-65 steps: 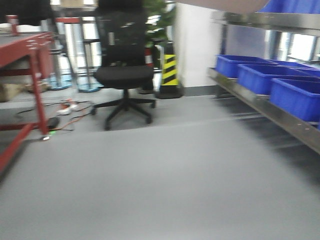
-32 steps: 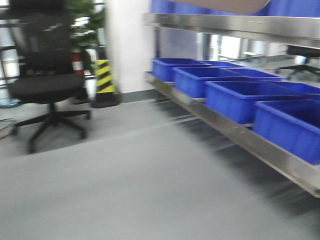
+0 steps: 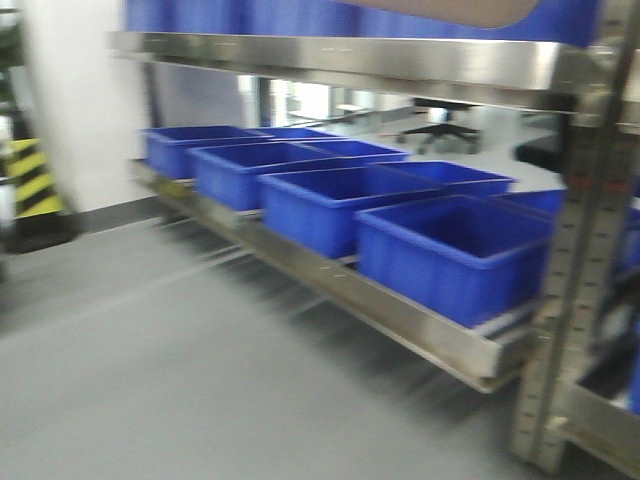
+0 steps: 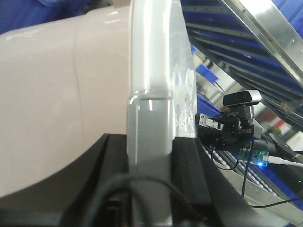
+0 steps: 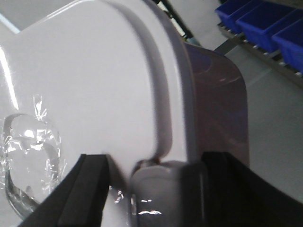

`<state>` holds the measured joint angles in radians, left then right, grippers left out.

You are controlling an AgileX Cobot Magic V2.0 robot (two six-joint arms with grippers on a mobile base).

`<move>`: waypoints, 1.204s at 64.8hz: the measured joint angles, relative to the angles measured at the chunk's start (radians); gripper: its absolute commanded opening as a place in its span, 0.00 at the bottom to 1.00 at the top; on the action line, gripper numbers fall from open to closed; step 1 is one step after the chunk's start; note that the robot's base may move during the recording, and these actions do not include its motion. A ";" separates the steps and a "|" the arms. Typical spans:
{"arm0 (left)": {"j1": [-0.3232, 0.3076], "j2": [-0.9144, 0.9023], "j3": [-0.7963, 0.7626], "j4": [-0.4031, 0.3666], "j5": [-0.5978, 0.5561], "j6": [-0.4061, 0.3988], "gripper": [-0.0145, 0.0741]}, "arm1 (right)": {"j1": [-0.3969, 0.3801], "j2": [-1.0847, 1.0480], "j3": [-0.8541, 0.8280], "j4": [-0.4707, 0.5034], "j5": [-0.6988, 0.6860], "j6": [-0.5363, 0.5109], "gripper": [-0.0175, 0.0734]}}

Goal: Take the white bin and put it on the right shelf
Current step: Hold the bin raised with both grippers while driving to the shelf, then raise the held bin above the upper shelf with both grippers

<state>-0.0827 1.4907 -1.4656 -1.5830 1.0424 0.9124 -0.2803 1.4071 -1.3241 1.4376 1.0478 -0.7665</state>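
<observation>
The large off-white lidded plastic tub [image 4: 57, 94] hangs in front of the shiny stainless steel shelving rack [image 3: 340, 62], whose lower tier carries blue open plastic bins [image 3: 450, 250]. The left gripper [image 4: 149, 156] and right gripper [image 5: 156, 177] each clamp a tub end. Best to move both arms together, tub level, clearing the rack's front rail.

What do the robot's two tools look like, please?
The left tool has black, blocky fingers with a thin black cable looping across. The right tool is black, carrying a black webcam, a green circuit board with blue light, and a white cable.
</observation>
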 measured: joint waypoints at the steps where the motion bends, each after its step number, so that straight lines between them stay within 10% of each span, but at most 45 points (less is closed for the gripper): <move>1: 0.000 0.000 0.000 0.000 0.000 0.000 0.03 | 0.000 0.000 0.000 0.000 0.000 0.000 0.25; 78: 0.000 0.000 0.000 0.000 0.000 0.000 0.03 | 0.000 0.000 0.000 0.000 -0.001 0.000 0.25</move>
<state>-0.0827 1.4907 -1.4656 -1.5830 1.0424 0.9124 -0.2803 1.4071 -1.3241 1.4376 1.0463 -0.7665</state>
